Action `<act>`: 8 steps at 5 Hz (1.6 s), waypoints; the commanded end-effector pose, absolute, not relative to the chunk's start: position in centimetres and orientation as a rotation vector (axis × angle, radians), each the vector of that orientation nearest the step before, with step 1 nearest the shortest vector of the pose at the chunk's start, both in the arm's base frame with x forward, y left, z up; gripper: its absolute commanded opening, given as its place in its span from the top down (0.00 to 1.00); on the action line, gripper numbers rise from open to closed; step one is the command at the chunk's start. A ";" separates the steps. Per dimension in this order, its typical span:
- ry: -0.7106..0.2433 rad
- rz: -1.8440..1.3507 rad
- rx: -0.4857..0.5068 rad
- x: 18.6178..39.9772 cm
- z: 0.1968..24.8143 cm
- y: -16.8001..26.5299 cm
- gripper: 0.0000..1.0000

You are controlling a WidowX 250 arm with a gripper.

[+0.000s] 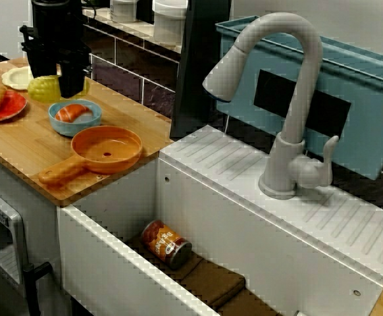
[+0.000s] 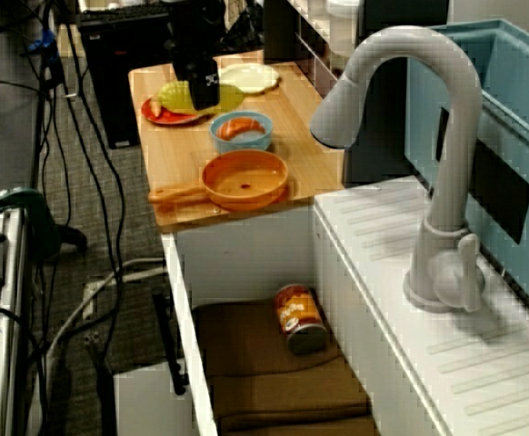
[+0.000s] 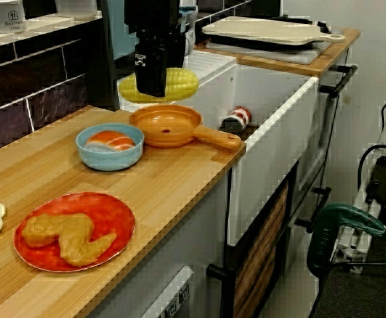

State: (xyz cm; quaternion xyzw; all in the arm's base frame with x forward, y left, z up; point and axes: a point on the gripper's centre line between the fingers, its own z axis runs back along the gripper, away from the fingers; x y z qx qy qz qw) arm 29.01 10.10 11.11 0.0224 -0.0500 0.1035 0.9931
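The end effector (image 3: 152,89) is clenched across the middle of the yellow corn cob (image 3: 180,85), which hangs just above the surface (image 3: 166,189) at 12 o'clock of the orange pan (image 3: 165,124). The cob is likely light, stiff plastic — round, so prone to twisting. The view along the surface shows its full length — the faucet-side view hides half.

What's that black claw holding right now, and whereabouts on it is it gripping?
The gripper is shut on a yellow corn cob, clamped roughly around its middle, with both ends sticking out to the sides.
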 end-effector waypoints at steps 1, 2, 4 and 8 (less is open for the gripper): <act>-0.197 0.326 0.142 31.1 13.1 13.9 1.00; -0.217 0.400 0.222 32.7 12.6 16.5 1.00; -0.202 0.516 0.280 35.0 12.0 21.6 1.00; -0.156 0.519 0.301 34.5 11.4 23.4 0.19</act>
